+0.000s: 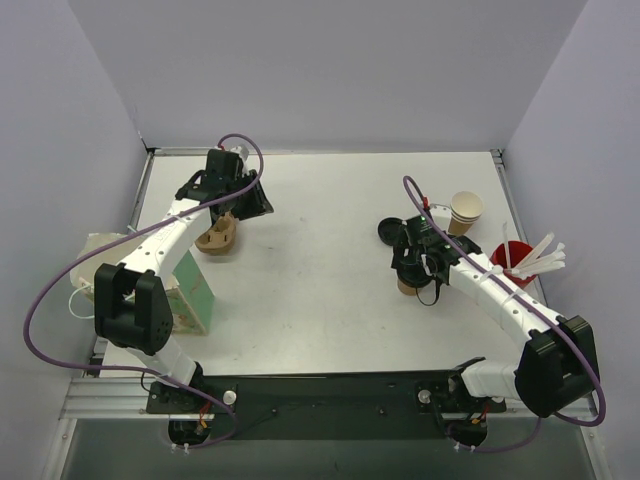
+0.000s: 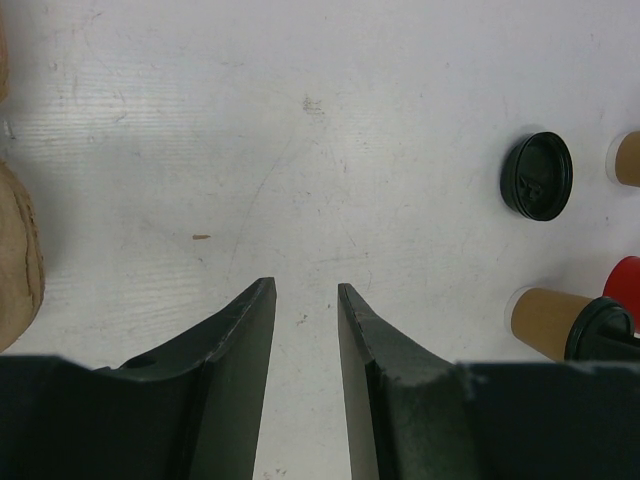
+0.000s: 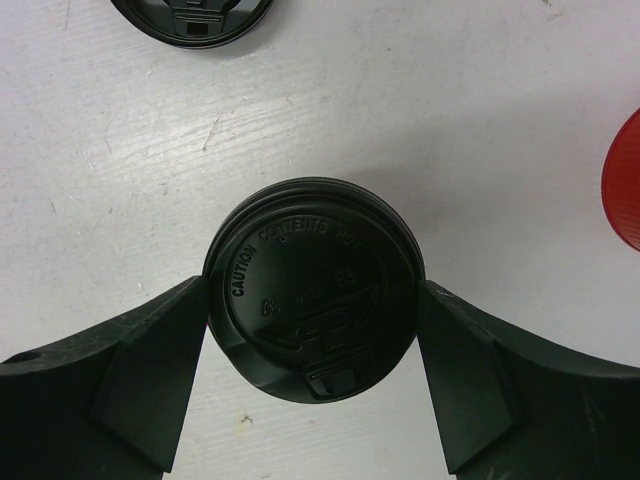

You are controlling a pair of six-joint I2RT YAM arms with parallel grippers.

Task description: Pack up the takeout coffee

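The takeout coffee [image 1: 405,287] is a brown kraft cup standing on the table at centre right, with its black lid [image 3: 312,290] on top. My right gripper [image 1: 412,262] hangs over it from above, and its two fingers [image 3: 150,345] press against opposite edges of the lid. The lid sits slightly tilted on the cup. The left wrist view shows the same cup [image 2: 545,322] with the lid on it. My left gripper [image 2: 305,288] hovers at the far left of the table [image 1: 320,200], open, with only bare table between its fingers.
A tan pulp cup carrier [image 1: 218,238] lies just below the left gripper. A loose black lid [image 1: 388,230] and a cream cup [image 1: 465,210] sit behind the coffee. A red cup [image 1: 512,258] holding white sticks stands to its right. A green and kraft bag [image 1: 188,298] lies beside the left arm.
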